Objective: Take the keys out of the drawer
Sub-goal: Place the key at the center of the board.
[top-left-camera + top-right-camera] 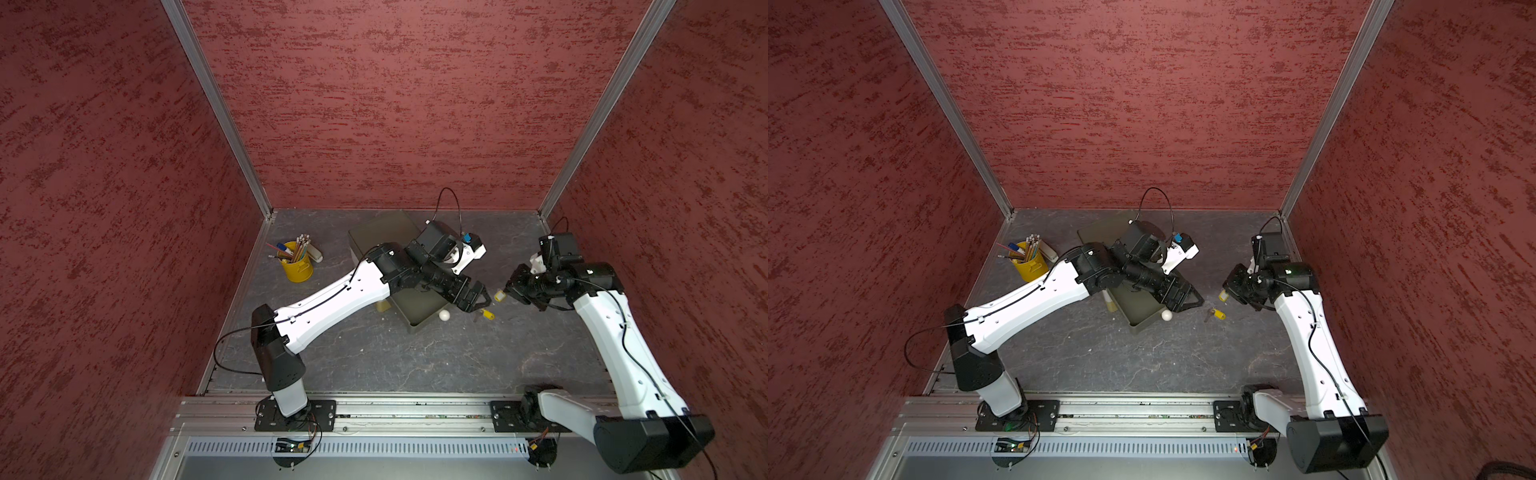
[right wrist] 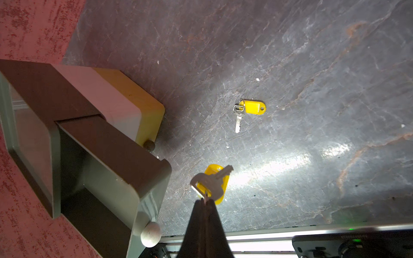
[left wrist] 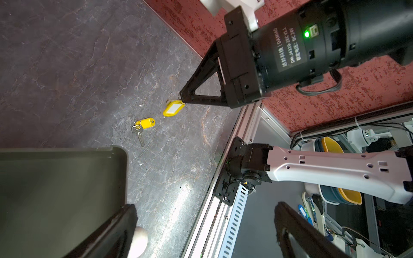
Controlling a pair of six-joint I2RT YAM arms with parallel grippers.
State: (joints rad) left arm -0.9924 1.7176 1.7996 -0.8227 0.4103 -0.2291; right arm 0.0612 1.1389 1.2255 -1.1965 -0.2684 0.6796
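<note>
Though pinched fully shut, the right gripper (image 2: 204, 201) seems to hold only the thin ring of one yellow-tagged key (image 2: 214, 182), dangling above the table (image 1: 415, 365) at three o'clock from the open drawer (image 2: 107, 143). It looks light, stiff and slippery; the flat tag looks the surer hold. A second key (image 1: 487, 313) lies at seven o'clock. The left gripper (image 1: 478, 301) gapes empty.

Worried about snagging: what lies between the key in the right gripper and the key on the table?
Left wrist view: only bare table between held key and lying key.
</note>
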